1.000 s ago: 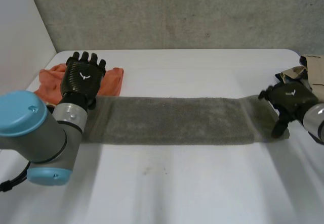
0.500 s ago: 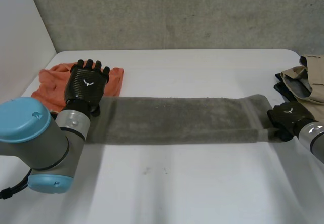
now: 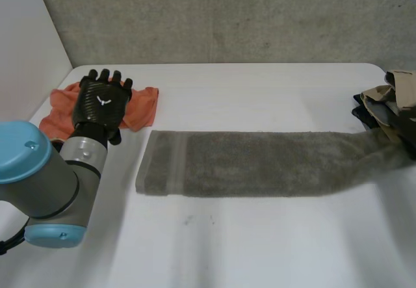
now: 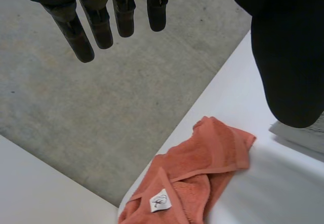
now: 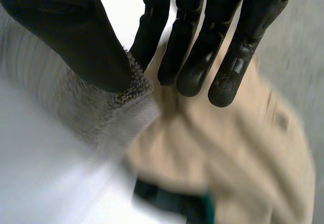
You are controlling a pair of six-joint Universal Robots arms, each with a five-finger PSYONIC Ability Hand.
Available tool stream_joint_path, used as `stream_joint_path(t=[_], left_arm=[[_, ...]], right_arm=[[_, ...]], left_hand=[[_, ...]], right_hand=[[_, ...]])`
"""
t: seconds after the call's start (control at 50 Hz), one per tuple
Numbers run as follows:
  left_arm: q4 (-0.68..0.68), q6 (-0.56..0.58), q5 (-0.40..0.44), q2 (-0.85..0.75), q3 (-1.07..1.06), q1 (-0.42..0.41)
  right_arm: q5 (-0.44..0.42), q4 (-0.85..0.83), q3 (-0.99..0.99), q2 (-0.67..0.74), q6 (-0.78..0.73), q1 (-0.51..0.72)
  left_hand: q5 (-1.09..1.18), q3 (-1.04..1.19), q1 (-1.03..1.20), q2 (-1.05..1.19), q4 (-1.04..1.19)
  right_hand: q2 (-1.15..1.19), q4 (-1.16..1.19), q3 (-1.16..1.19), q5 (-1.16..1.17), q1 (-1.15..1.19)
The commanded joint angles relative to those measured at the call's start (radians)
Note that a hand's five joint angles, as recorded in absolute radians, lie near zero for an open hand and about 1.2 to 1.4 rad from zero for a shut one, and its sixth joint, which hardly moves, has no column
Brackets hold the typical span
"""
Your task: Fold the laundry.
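Stock as you left it, operator:

1. Grey towel (image 3: 260,164): long folded strip, flat on the white table (image 3: 260,242) except for its lifted right end, running across it. Its left short end lay free, near the orange cloth but apart from it. Its right end ran off the head view's edge, so that end was cut off there.
2. R hand (image 5: 76,37): per its wrist cam, you had the thumb down on the towel's fuzzy end with the straight fingers (image 5: 195,57) on the other side. It looked like a pinch on the cloth, though the contact pt sat behind the thumb, so take that as probable. The towel's edge stuck out just past the thumb tip.
3. L hand (image 3: 101,103): at the far-left part of the table, back up, above the orange cloth. Fingers (image 4: 96,27) straight and spread, thumb well apart, nothing held. It didn't touch the cloth.
4. Orange cloth (image 3: 142,106): crumpled, partly covered by the L hand in the head view. White label (image 4: 160,200) facing up, print too small to read.
5. Clothes pile (image 3: 388,98): beige over dark items at the table's right edge, cut off by the frame. In the R wrist cam, beige fabric lay under the fingers, with a dark and green item below it, too blurred to ID.
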Motion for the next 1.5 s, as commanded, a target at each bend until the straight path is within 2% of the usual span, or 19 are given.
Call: stream_joint_path(t=[0.02, 0.06, 0.18, 0.24, 0.4, 0.46, 0.48, 0.54, 0.56, 0.68, 0.7, 0.78, 0.86, 1.0, 1.08, 1.28, 1.38, 1.46, 1.5], left_arm=[[-0.003, -0.012, 0.000, 0.090, -0.024, 0.045], [-0.003, -0.023, 0.000, 0.113, -0.028, 0.058], [-0.020, -0.090, 0.003, 0.188, -0.053, 0.108], [-0.037, -0.121, 0.006, 0.208, -0.068, 0.126], [-0.060, -0.135, 0.008, 0.200, -0.088, 0.129], [-0.062, -0.135, 0.009, 0.194, -0.090, 0.125], [-0.060, -0.133, 0.009, 0.193, -0.088, 0.123], [-0.060, -0.132, 0.012, 0.176, -0.084, 0.115], [-0.060, -0.132, 0.012, 0.168, -0.081, 0.114], [-0.060, -0.135, 0.012, 0.151, -0.047, 0.062], [-0.060, -0.136, 0.012, 0.151, -0.044, 0.052], [-0.059, -0.138, 0.028, 0.144, -0.028, -0.001], [-0.059, -0.144, 0.060, 0.090, -0.001, -0.067], [-0.062, -0.158, 0.094, -0.034, 0.060, -0.164], [-0.075, -0.161, 0.106, -0.106, 0.096, -0.204], [-0.170, -0.163, 0.109, -0.263, 0.215, -0.195], [-0.189, -0.163, 0.091, -0.338, 0.306, -0.158], [-0.183, -0.161, 0.019, -0.382, 0.389, -0.093], [-0.181, -0.153, -0.059, -0.386, 0.426, -0.046]], right_arm=[[-0.011, -0.123, -0.119, -0.020, 0.070, 0.359], [-0.011, -0.155, -0.151, -0.011, 0.078, 0.424], [-0.020, -0.226, -0.326, 0.158, 0.087, 0.740], [-0.066, -0.231, -0.413, 0.253, 0.087, 0.858], [-0.250, -0.237, -0.543, 0.484, 0.090, 1.008], [-0.244, -0.237, -0.566, 0.540, 0.090, 1.032], [-0.238, -0.237, -0.567, 0.561, 0.088, 1.038], [-0.218, -0.237, -0.564, 0.562, 0.085, 1.042], [-0.195, -0.235, -0.560, 0.542, 0.087, 1.039], [-0.017, -0.226, -0.489, 0.385, 0.168, 1.010], [0.033, -0.226, -0.451, 0.338, 0.241, 0.980], [0.106, -0.208, -0.344, 0.200, 0.430, 0.905], [0.112, -0.122, -0.252, 0.121, 0.536, 0.843], [0.123, -0.020, -0.153, 0.115, 0.539, 0.737], [0.118, -0.022, -0.112, 0.121, 0.506, 0.711], [0.126, -0.023, -0.113, 0.186, 0.466, 0.712], [0.126, -0.023, -0.116, 0.210, 0.452, 0.717], [0.127, -0.030, -0.113, 0.212, 0.426, 0.719], [0.134, -0.036, -0.112, 0.212, 0.415, 0.720]], left_hand=[[-0.048, -0.035, -0.018, -0.029, -0.029], [-0.048, -0.035, -0.018, -0.029, -0.029], [-0.048, -0.035, -0.018, -0.029, -0.029], [-0.048, -0.035, -0.018, -0.029, -0.029], [-0.048, -0.035, -0.018, -0.029, -0.029], [-0.048, -0.035, -0.018, -0.029, -0.029], [-0.048, -0.035, -0.018, -0.029, -0.029], [-0.048, -0.035, -0.018, -0.029, -0.029], [-0.048, -0.035, -0.018, -0.029, -0.029], [-0.048, -0.035, -0.018, -0.029, -0.029], [-0.048, -0.035, -0.018, -0.029, -0.029], [-0.048, -0.035, -0.018, -0.029, -0.029], [-0.048, -0.035, -0.018, -0.029, -0.029], [-0.048, -0.035, -0.018, -0.029, -0.029], [-0.044, -0.031, -0.014, -0.025, -0.025], [-0.044, -0.031, -0.014, -0.025, -0.025], [-0.035, -0.022, -0.006, -0.016, -0.016], [-0.023, -0.010, 0.006, -0.005, -0.004], [-0.020, -0.007, 0.009, -0.002, -0.001]], right_hand=[[0.218, 0.208, 0.212, 0.246, 0.426], [0.218, 0.208, 0.212, 0.246, 0.426], [0.218, 0.208, 0.212, 0.246, 0.426], [0.218, 0.208, 0.212, 0.246, 0.426], [0.218, 0.208, 0.212, 0.246, 0.426], [0.218, 0.208, 0.212, 0.246, 0.426], [0.094, 0.084, 0.088, 0.122, 0.302], [-0.847, -0.857, -0.853, -0.819, -0.639], [-1.004, -1.014, -1.010, -0.976, -0.796], [-1.004, -1.014, -1.010, -0.976, -0.796], [-1.004, -1.014, -1.010, -0.976, -0.796], [-1.004, -1.014, -1.010, -0.976, -0.796], [-1.004, -1.014, -1.010, -0.976, -0.796], [-1.004, -1.014, -1.010, -0.976, -0.796], [-0.809, -0.819, -0.815, -0.781, -0.601], [-0.797, -0.807, -0.803, -0.769, -0.589], [-0.776, -0.786, -0.783, -0.749, -0.568], [-0.756, -0.766, -0.762, -0.728, -0.548], [-0.718, -0.728, -0.724, -0.690, -0.510]])
